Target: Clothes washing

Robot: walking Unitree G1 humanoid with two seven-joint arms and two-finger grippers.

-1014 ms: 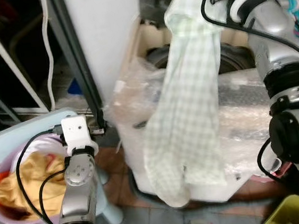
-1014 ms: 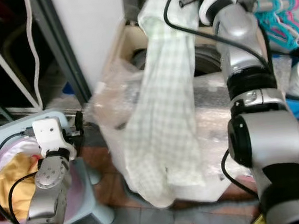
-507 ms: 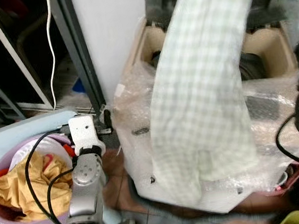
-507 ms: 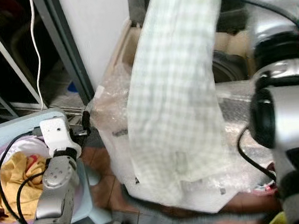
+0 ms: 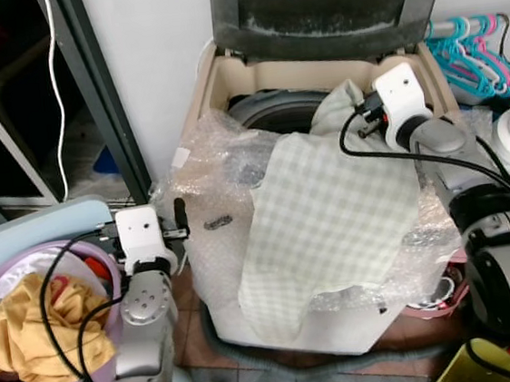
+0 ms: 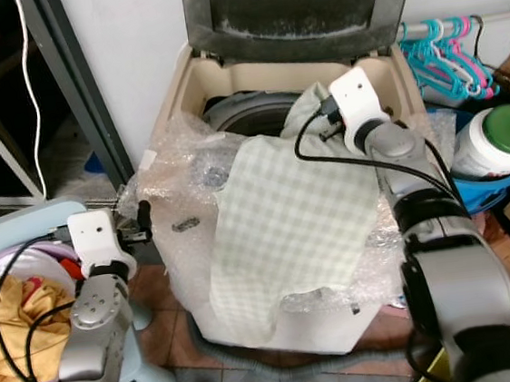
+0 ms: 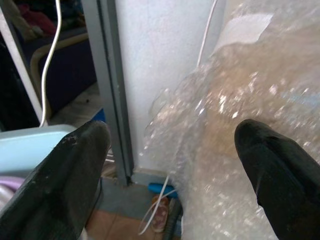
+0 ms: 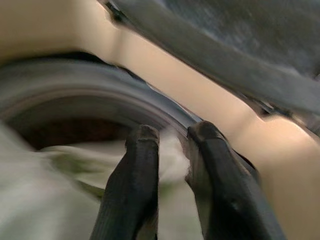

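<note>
A pale green-and-white checked cloth garment (image 5: pixel 331 224) lies draped across the middle of the left eye view. Its upper end is bunched at the round dark drum opening of a cream top-loading washing machine (image 5: pixel 224 71), and the rest spreads flat and wide, hanging down over the machine's front, which is wrapped in clear bubble plastic. The machine's grey lid stands raised at the top centre of the frame. At the lower left edge, a round lilac plastic laundry basket (image 5: pixel 84 259) sits on a pale blue stool, holding a crumpled mustard-yellow cloth (image 5: pixel 19 330) with a bit of red fabric beside it.
</note>
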